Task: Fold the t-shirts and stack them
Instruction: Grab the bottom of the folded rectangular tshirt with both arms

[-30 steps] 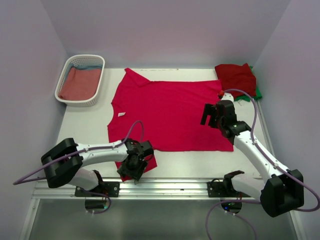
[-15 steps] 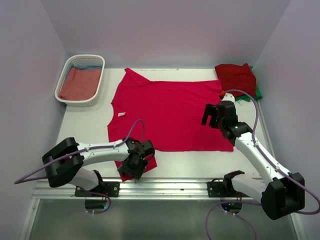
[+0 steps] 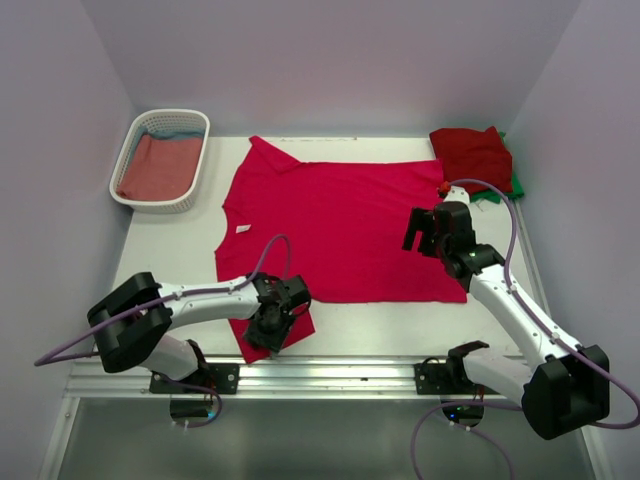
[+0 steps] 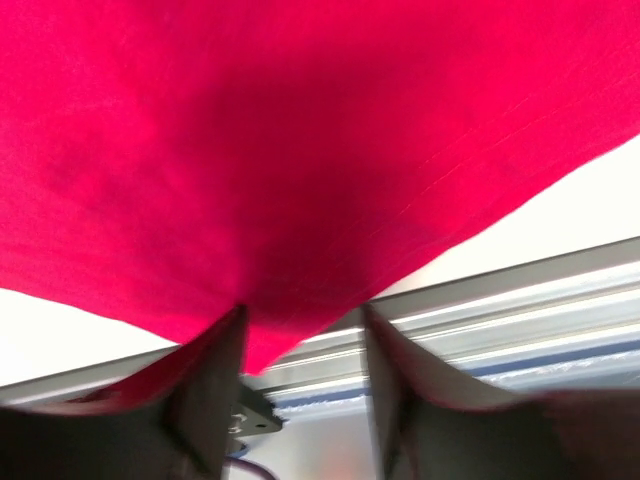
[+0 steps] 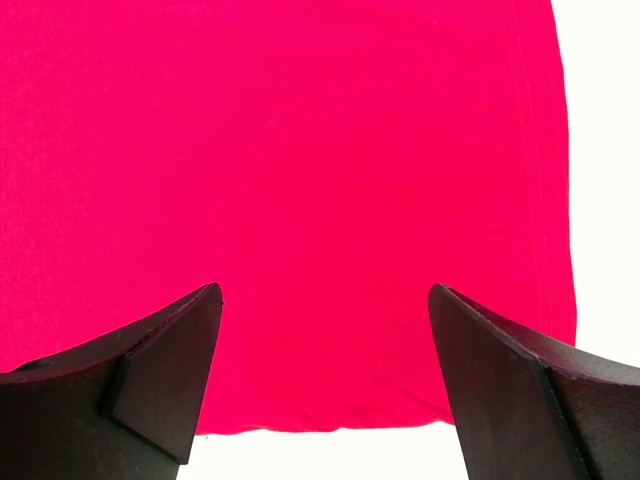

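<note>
Left tool point(image 4: 303, 320): my fingers apart, straddling the near sleeve point(image 4: 300, 200) at its tip (no pinch visible).
Right tool point(image 5: 325, 290): released, hovering over the hem point(image 5: 400, 405).
Crimson t-shirt point(image 3: 340, 225): flat on the table point(image 3: 170, 250), body ahead of my left tool, long axis running across toward my right tool.
Nearer arm: left.
</note>
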Robot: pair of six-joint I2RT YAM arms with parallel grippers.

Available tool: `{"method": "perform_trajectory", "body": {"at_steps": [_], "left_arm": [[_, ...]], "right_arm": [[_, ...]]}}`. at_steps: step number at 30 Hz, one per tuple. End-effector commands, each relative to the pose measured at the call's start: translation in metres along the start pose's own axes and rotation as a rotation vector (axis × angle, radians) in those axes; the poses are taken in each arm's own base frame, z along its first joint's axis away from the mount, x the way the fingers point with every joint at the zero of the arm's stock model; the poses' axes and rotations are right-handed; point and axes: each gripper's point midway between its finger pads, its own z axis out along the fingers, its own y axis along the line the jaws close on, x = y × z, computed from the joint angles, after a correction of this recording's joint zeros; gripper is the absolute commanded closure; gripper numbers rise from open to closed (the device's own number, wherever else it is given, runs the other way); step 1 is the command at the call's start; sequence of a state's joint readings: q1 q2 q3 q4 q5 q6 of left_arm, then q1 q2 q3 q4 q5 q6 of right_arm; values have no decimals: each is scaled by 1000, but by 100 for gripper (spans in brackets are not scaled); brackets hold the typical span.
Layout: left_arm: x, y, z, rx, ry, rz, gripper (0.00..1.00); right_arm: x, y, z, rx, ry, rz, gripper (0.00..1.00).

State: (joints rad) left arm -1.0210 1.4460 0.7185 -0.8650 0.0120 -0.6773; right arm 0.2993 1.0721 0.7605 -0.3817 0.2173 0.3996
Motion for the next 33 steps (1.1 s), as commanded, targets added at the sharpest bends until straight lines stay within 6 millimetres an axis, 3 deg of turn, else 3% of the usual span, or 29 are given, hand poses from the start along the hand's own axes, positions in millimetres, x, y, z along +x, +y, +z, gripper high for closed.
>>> {"method": "perform_trajectory", "body": {"at_steps": [1, 3, 4, 7, 11, 14, 17, 19, 20, 24, 27, 30, 33], "left_arm": [[1, -8, 7, 52, 14, 27, 51], [3, -9, 8, 61, 24, 33, 62], [5, -10, 9, 68, 29, 34, 74], [7, -11, 9, 80, 37, 36, 90], [10, -13, 9, 95, 47, 35, 89], [9, -10, 3, 76, 35, 22, 99], [0, -7, -12, 49, -10, 10, 100], [-10, -6, -29, 34, -59, -4, 100], [-15, -3, -35, 13, -88, -10, 100], [-30, 5, -64, -33, -179, -40, 100], [-28, 14, -74, -60, -197, -56, 100], [-25, 24, -85, -93, -218, -73, 100], [-29, 34, -103, -120, -278, -106, 100]], "right_arm": [[-2, 0, -2, -6, -17, -14, 12], [-2, 0, -3, -7, -20, -13, 12], [-2, 0, -3, -9, -21, -14, 12], [-3, 0, -4, -10, -24, -14, 13], [-2, 0, -3, -10, -24, -14, 13], [-2, -1, -3, -7, -23, -15, 13], [-2, -5, -1, 22, -23, -8, 12], [0, -11, 0, 60, -18, 9, 6], [-1, -23, 0, 130, -27, 14, 1], [-3, -59, -5, 330, -71, 90, 1], [1, -82, -7, 386, -90, 214, 1], [14, -107, -7, 437, -95, 347, 3], [29, -118, -3, 458, -73, 445, 6]]}}
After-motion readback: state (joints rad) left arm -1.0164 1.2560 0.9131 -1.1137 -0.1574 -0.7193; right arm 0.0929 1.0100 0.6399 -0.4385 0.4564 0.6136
